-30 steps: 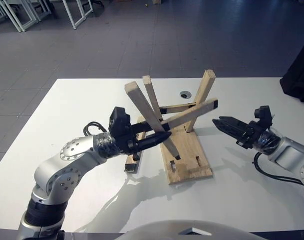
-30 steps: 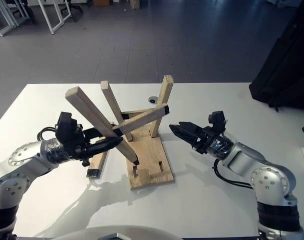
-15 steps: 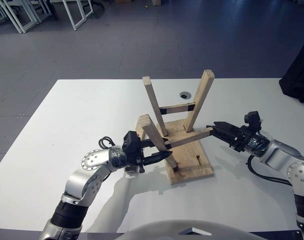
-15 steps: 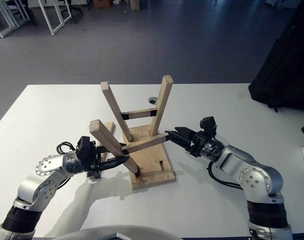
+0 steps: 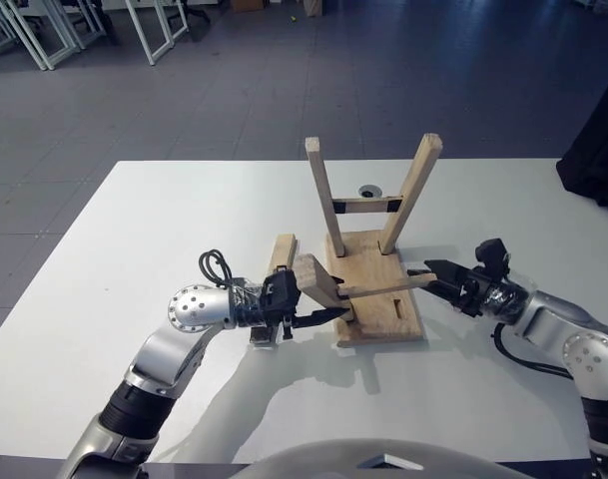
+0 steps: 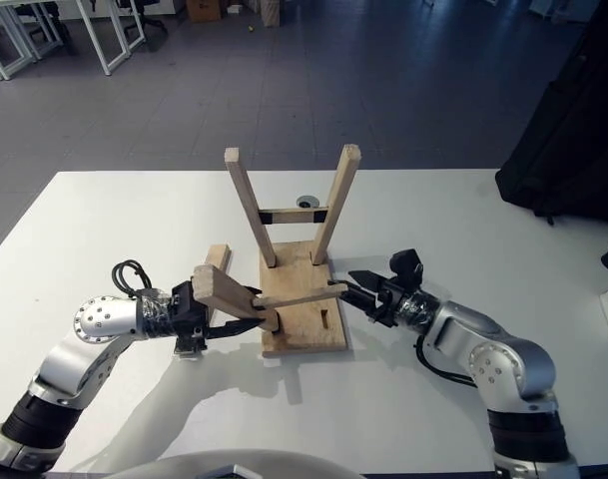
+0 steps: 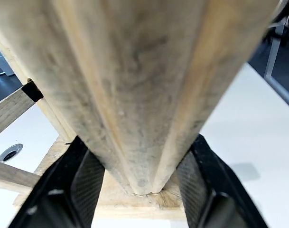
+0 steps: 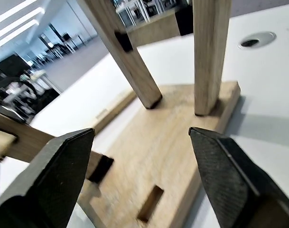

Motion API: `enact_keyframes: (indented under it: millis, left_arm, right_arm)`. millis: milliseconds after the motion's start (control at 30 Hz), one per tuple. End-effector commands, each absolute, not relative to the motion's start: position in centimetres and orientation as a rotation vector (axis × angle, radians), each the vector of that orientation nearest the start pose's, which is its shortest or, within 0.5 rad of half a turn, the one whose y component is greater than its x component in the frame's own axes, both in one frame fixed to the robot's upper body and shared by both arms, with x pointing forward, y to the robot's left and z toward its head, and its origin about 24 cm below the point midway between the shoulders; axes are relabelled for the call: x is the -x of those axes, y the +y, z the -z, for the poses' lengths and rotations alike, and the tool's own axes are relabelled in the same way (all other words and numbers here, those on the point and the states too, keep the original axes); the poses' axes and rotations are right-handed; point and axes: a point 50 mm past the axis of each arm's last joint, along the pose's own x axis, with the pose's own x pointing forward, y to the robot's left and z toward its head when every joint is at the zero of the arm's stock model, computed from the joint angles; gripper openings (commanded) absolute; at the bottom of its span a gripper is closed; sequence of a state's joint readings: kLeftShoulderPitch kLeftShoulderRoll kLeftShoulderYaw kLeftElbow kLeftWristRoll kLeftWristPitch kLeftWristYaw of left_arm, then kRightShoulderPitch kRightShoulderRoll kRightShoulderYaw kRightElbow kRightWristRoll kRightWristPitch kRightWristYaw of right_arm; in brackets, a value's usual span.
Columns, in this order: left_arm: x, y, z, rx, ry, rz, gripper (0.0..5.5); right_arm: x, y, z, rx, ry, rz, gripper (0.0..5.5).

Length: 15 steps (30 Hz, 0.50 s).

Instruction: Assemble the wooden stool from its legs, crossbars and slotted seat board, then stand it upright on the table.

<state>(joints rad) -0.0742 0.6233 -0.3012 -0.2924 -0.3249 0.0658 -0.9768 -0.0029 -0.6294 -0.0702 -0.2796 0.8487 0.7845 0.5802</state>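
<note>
**Second leg pair held at the near end of the seat board**

Nearest, at the left, the left gripper [image 5: 323,315] is pinched on the held leg [image 5: 313,276], one finger against each side of the wood. The leg leans up to the left, and its lower end sits at the near-left corner of the seat board [image 5: 383,321]. A free crossbar [image 5: 388,288] runs from this leg to the right, low over the board.

At the right, the right gripper [image 5: 423,281] has its fingers partly open. It sits just beside the dark-tipped end of that crossbar, and whether it touches the end cannot be told.

The seat board lies flat at the middle of the white table [image 5: 144,230], with an unfilled slot [image 8: 150,209] near its near-right side.

At its far end, the left standing leg [image 5: 321,195] and the right standing leg [image 5: 413,190] stand in the board. They splay slightly apart towards the top and are joined by the far crossbar [image 5: 365,205].

A spare wooden piece [image 5: 280,251] lies flat on the table just beside the board's left edge.

Farther back, a round cable hole [image 5: 369,189] is set in the tabletop behind the standing legs.
</note>
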Motion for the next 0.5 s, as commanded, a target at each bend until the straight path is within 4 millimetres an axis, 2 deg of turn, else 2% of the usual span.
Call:
enact_keyframes:
  millis: [33, 167, 267, 333, 433, 500]
  left_arm:
    - [-17.7, 17.3, -1.2, -0.468, 0.802, 1.422, 2.04]
    - [-18.7, 17.1, -1.7, -0.258, 0.854, 1.422, 2.04]
    - [-19.3, 17.5, -1.9, -0.242, 0.905, 1.43, 2.04]
    - [-19.9, 17.5, -1.9, -0.275, 0.961, 1.434, 2.04]
    - [-20.6, 17.1, -1.4, -0.355, 0.947, 1.399, 2.04]
    - [-19.3, 17.3, -0.2, -0.334, 1.028, 1.439, 2.04]
  right_arm:
    - [-21.4, -21.0, -5.4, -0.097, 0.59, -0.734, 3.66]
    - [-20.6, -21.0, -3.6, -0.01, 0.629, -0.713, 3.66]
    - [-20.0, -20.9, -2.9, 0.036, 0.649, -0.717, 3.66]
    - [-19.6, -20.3, -2.6, 0.046, 0.645, -0.721, 3.66]
    - [-19.5, -19.7, -2.5, 0.044, 0.635, -0.728, 3.66]
    - [-19.3, -19.5, -2.5, 0.042, 0.628, -0.72, 3.66]
